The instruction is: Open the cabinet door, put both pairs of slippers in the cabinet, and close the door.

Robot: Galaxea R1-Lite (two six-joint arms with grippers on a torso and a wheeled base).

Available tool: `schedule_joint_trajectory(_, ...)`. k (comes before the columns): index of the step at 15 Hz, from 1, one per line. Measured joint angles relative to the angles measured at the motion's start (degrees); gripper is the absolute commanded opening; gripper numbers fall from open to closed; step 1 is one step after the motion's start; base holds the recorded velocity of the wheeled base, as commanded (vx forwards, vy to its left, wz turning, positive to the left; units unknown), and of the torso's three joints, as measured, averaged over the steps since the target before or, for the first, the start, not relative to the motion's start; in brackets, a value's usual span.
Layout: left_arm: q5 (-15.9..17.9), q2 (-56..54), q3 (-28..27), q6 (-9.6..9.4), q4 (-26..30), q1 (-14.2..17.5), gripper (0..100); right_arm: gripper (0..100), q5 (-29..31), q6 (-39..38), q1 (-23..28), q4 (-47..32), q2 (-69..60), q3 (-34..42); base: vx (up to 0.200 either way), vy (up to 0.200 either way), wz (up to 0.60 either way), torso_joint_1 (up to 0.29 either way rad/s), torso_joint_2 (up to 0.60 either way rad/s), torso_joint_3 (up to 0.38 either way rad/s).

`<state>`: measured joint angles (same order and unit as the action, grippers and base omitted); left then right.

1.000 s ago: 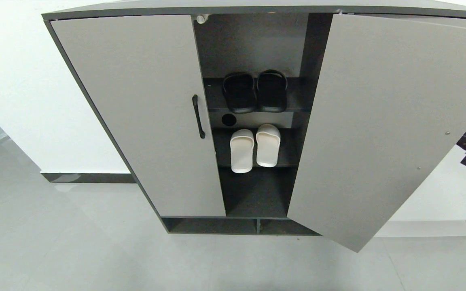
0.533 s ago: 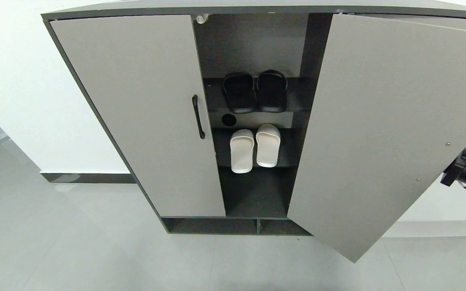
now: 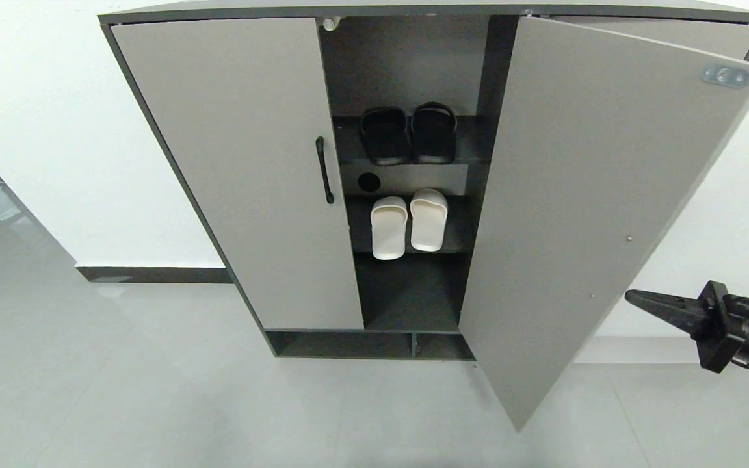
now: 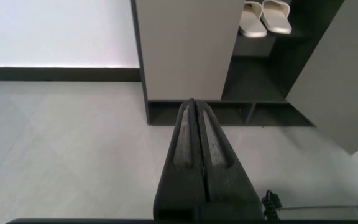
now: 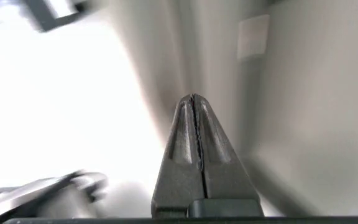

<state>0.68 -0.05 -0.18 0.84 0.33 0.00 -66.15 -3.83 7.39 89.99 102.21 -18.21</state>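
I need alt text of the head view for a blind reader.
A grey cabinet, right door open, holds black slippers on one shelf and white slippers on the shelf below. The shut right gripper is near the door.

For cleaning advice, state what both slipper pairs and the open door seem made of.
White slippers: likely moulded foam or rubber, matte, seamless one-piece shape. Black slippers: same look. Open door: probably laminated board, flat matte grey face with small screw heads.

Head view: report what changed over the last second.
The camera moved, shifting the whole picture. The right gripper, shut, came in from the right edge toward the outer side of the open door, which swung slightly toward closing. The black slippers, white slippers and left door stayed put.
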Motion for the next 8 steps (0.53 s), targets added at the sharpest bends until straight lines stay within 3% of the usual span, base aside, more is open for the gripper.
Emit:
schedule_joint_trajectory(2,0.0,0.0,0.0,0.02,0.0,0.0,0,0,3.1,0.2,-7.2,-0.1,-2.2,2.8,0.0,0.0,0.0,0.0,0.0,0.0)
schedule_joint_trajectory(5,0.0,0.0,0.0,0.02,0.0,0.0,0,0,22.4,0.3,-15.1,-0.1,-1.9,0.4,0.0,0.0,0.0,0.0,0.0,0.0)
schedule_joint_trajectory(8,0.0,0.0,0.0,0.05,0.0,0.0,0,0,26.7,0.4,-18.7,-0.1,0.4,-3.9,0.0,0.0,0.0,0.0,0.0,0.0)
